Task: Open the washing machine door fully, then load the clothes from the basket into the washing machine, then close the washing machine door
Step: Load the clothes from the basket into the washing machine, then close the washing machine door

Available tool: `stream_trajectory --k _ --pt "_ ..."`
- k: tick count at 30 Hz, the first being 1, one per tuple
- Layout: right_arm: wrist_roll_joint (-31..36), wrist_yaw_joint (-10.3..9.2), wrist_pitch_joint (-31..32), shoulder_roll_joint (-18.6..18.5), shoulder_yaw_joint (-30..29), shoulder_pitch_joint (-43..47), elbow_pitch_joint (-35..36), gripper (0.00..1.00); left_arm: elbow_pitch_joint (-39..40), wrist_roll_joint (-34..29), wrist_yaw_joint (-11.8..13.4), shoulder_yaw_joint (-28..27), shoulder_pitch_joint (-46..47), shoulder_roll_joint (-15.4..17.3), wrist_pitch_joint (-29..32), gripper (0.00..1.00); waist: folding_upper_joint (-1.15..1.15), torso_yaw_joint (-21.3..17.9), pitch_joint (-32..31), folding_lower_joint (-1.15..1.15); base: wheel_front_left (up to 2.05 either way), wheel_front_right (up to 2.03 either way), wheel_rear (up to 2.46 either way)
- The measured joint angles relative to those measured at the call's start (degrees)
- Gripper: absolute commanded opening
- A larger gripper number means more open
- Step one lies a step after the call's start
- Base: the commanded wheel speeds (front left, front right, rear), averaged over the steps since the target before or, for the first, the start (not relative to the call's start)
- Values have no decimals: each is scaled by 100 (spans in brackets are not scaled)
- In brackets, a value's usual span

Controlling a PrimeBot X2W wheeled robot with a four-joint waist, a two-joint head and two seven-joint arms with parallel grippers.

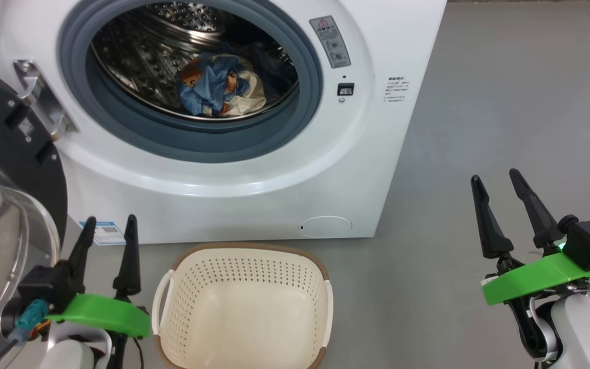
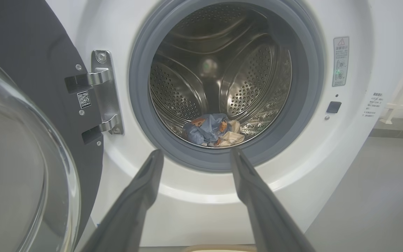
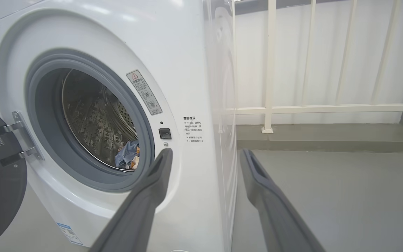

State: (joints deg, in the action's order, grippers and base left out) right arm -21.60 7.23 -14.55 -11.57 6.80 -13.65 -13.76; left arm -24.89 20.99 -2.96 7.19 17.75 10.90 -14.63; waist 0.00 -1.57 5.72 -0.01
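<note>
Loading looks done: clothes [image 1: 220, 87] lie in the washing machine [image 1: 274, 174] drum [image 1: 141, 56], basket [image 1: 244, 269] on the floor [image 1: 505, 102] empty. Door [image 1: 13, 154] hangs open at left. Left hand [image 1: 110, 220] and right hand [image 1: 494, 175] both released, empty. Next: left hand should push the door shut.

Warn. sticker [image 1: 330, 42]: red triangle w/ "!", washing machine [image 1: 274, 179] front, right of opening; small print illegible.
Note [image 3: 192, 129]: Chinese, heading "温馨提示", further right.
QR label [image 2: 84, 99]: washing machine door [image 2: 30, 70] black rim, by hinge.
Blue label [image 1: 104, 231]: illegible.
</note>
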Motion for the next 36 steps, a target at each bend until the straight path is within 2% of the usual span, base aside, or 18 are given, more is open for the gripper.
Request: stream_trajectory --k 36 --pt "-38 0 0 -5 156 110 -41 100 12 -8 108 -88 -275 -58 0 100 0 -49 -163 0 0 0 0"
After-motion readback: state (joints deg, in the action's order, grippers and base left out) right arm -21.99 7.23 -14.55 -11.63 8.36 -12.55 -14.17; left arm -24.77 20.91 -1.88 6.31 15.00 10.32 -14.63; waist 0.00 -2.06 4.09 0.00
